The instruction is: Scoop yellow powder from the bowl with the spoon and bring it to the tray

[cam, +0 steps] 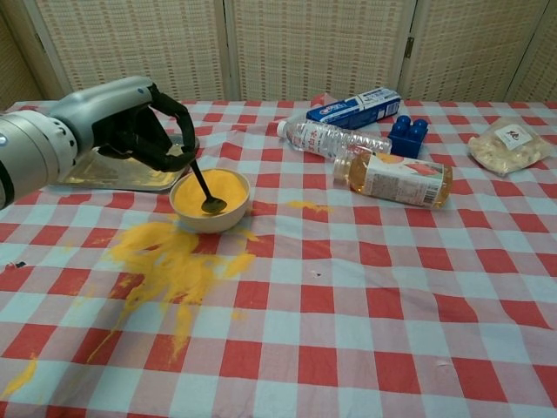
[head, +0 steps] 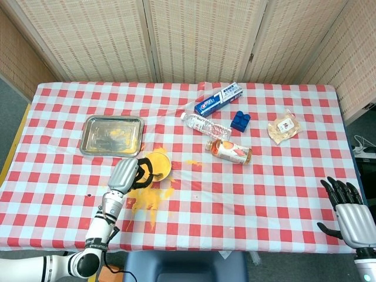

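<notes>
1. Chest view: left hand (cam: 130, 122) pinches the spoon (cam: 205, 192) by its upper handle, its tip dipped in the bowl (cam: 210, 202) of yellow powder (cam: 198, 193).
2. Powder is light and loose (it looks easily spilled); keep the thin, rigid spoon level toward the tray (head: 111, 134).
3. Right hand (head: 351, 214) rests apart, fingers spread, holding nothing.

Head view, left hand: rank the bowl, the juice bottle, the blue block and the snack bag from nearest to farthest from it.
From the left hand, in the head view:
1. Bowl, right beside the hand, to its right.
2. Juice bottle, lying mid-table, further right.
3. Blue block, beyond the bottle, toward the back.
4. Snack bag, furthest right.
</notes>
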You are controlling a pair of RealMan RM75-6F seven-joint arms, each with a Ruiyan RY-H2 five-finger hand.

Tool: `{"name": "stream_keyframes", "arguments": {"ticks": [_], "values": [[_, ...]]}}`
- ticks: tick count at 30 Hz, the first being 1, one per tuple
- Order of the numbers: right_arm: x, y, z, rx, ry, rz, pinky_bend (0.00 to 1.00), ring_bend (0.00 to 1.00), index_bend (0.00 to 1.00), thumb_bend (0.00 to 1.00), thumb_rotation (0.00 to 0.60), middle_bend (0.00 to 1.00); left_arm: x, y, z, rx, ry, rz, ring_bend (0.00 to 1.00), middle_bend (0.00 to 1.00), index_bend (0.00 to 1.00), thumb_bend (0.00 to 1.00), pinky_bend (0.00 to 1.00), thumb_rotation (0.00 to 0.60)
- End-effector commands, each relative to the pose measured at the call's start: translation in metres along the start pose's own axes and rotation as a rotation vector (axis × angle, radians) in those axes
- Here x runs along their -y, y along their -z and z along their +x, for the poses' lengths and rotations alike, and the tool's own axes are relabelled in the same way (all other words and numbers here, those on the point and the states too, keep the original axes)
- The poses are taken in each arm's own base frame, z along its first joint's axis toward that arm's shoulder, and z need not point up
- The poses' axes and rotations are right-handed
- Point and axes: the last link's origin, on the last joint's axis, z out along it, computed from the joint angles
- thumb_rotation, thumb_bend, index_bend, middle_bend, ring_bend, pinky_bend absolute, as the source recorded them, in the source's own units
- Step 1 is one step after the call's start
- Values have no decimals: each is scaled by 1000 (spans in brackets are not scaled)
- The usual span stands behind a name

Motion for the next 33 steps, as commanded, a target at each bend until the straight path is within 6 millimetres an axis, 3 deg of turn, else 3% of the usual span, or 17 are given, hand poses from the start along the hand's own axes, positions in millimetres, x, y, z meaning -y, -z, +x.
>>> {"name": "stream_keyframes", "arguments": {"ticks": [1,16,33], "values": [[0,0,0,-1,0,-1,0,0,0,66,600,0,3,-4,0,0,-7,18,1000,1000,843,808,1000,600],[0,-1,0,1,4,-4,0,0,0,65,600,0,17,-19,7,-151,-106,12,1000,1000,844,810,1000,600],[1,4,2,-10,-3,10,0,0,0,66,600,0,1,11,-6,-63,-89,-40,1000,1000,844,808,1000,600]]}}
